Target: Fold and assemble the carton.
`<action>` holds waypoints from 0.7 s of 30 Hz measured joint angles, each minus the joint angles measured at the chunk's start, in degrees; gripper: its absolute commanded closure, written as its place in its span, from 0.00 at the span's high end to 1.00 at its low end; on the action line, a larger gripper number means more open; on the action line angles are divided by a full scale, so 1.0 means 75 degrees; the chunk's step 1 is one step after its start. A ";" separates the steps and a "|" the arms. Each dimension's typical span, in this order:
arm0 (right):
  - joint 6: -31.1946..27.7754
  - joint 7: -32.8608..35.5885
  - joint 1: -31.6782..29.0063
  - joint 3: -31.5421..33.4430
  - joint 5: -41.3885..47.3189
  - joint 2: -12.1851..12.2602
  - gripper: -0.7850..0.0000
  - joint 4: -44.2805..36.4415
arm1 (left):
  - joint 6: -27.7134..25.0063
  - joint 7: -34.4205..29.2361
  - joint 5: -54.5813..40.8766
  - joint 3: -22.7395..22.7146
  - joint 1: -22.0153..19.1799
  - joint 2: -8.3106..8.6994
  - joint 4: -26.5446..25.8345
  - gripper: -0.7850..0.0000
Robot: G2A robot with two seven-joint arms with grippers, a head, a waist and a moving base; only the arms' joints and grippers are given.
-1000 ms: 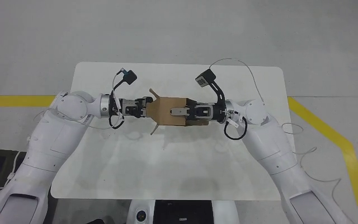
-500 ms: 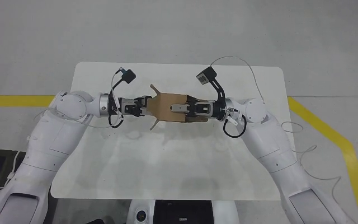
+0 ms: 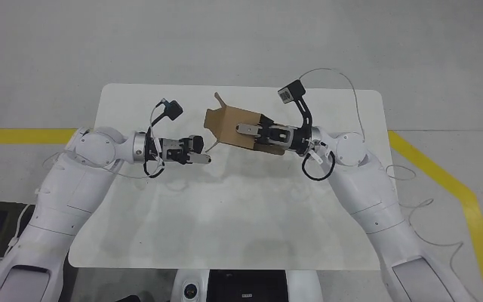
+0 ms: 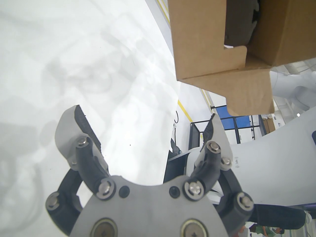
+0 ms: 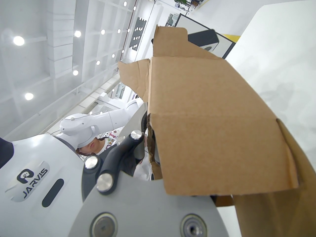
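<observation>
Left jaws gape empty; right jaws clamp the part-folded brown carton point(image 3: 225, 122), its end flaps splayed.

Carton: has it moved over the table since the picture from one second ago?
Yes. The carton, held in the right gripper, has gone toward the far edge of the table, away from the open left gripper.

Plain brown carton point(image 3: 235, 128); white bench point(image 3: 226, 219); grey floor point(image 3: 226, 38) with a yellow stripe point(image 3: 34, 136); left gripper point(image 4: 145, 112) silver-grey with black ribbed pads point(image 4: 86, 124).
</observation>
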 measured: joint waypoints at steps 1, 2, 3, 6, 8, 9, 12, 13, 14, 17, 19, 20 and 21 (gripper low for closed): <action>0.0013 -0.0061 -0.0006 -0.0003 -0.0055 0.0000 0.00 -0.0012 | -0.0004 -0.0034 -0.0018 -0.0011 0.0040 0.0009 -0.0067 1.00; 0.0031 -0.0094 -0.0008 -0.0010 -0.0095 -0.0001 0.00 -0.0019 | -0.0004 -0.0056 -0.0035 -0.0023 0.0064 0.0015 -0.0113 1.00; 0.0058 -0.0118 -0.0008 -0.0022 -0.0139 -0.0001 0.00 -0.0023 | -0.0003 -0.0070 -0.0056 -0.0038 0.0084 0.0021 -0.0152 1.00; 0.0154 -0.0173 -0.0023 -0.0071 -0.0256 -0.0005 0.00 -0.0029 | 0.0026 -0.0087 -0.0137 -0.0110 0.0112 0.0041 -0.0240 1.00; 0.0189 -0.0174 -0.0056 -0.0106 -0.0264 -0.0009 0.00 -0.0031 | 0.0077 -0.0058 -0.0214 -0.0179 0.0094 0.0052 -0.0234 1.00; 0.0202 -0.0165 -0.0067 -0.0117 -0.0263 -0.0010 0.00 -0.0033 | 0.0098 -0.0044 -0.0234 -0.0209 0.0077 0.0056 -0.0214 1.00; 0.0262 -0.0063 -0.0087 -0.0166 -0.0209 -0.0014 0.00 -0.0048 | 0.0133 0.0003 -0.0236 -0.0274 0.0019 0.0063 -0.0113 1.00; 0.0289 0.0000 -0.0081 -0.0192 -0.0181 -0.0018 0.00 -0.0050 | 0.0146 0.0029 -0.0213 -0.0285 -0.0006 0.0064 -0.0068 1.00; 0.0303 0.0044 -0.0070 -0.0213 -0.0164 -0.0021 0.00 -0.0050 | 0.0161 0.0052 -0.0200 -0.0288 -0.0023 0.0062 -0.0038 1.00; 0.0340 0.0127 -0.0019 -0.0281 -0.0130 -0.0038 0.00 -0.0053 | 0.0226 0.0131 -0.0167 -0.0277 -0.0074 0.0050 0.0021 1.00; 0.0363 0.0155 0.0027 -0.0339 -0.0134 -0.0054 0.00 -0.0060 | 0.0259 0.0144 -0.0183 -0.0248 -0.0095 0.0040 0.0007 1.00; 0.0370 0.0165 0.0047 -0.0357 -0.0139 -0.0059 0.00 -0.0052 | 0.0265 0.0136 -0.0200 -0.0236 -0.0102 0.0036 -0.0006 1.00; 0.0371 0.0173 0.0066 -0.0370 -0.0139 -0.0063 0.00 -0.0042 | 0.0267 0.0128 -0.0214 -0.0226 -0.0107 0.0033 -0.0023 1.00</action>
